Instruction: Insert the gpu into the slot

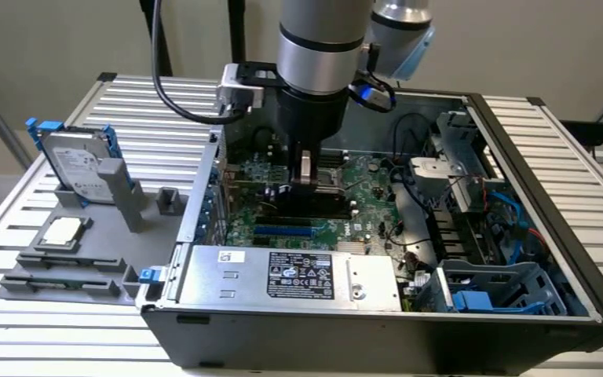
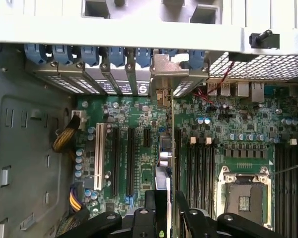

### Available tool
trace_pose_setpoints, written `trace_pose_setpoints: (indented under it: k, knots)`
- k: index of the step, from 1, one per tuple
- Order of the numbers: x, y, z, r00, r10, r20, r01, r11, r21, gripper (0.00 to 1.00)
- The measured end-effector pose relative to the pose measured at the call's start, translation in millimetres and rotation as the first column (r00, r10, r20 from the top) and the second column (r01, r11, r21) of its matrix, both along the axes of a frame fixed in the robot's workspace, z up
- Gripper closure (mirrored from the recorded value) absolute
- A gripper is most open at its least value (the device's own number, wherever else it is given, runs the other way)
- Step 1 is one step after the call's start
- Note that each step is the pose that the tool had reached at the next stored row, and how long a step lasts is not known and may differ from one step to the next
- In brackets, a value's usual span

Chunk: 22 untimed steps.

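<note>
Jaws clench the graphics card point(image 1: 301, 206) point(image 2: 164, 158), which the gripper point(image 1: 307, 179) point(image 2: 165, 198) holds upright on edge, low over the green board point(image 1: 370, 212) inside the open computer case point(image 1: 385, 338). The blue slot point(image 1: 283, 232) lies uncovered just near of the card. A power supply point(image 1: 291, 275) sits nearer, with cables point(image 1: 419, 206) at the exterior view's right.

slatted table point(image 1: 71, 345) bears a computer case point(image 1: 385, 338) and grey rack point(image 1: 66, 275).
</note>
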State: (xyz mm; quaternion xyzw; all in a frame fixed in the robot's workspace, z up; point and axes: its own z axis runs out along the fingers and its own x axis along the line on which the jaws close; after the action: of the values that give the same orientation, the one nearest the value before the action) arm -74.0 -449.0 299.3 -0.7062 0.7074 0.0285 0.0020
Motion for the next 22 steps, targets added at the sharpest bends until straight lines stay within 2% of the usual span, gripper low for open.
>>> trace_pose_setpoints:
  k: [7,14,17,22]
  knots:
    - [-0.6,0.0,-10.7,1.0,-0.009,0.0,0.009,1.0,0.0,0.74]
    - [-0.7,0.0,-11.9,0.9999,-0.01,0.0003,0.01,0.9999,0.0003,0.74]
    - [-0.9,0.0,-14.2,0.9999,-0.013,-0.002,0.013,0.9999,-0.0001,0.74]
    - [-1.2,0.0,-17.4,0.9997,-0.023,-0.009,0.023,0.9997,-0.0001,0.74]
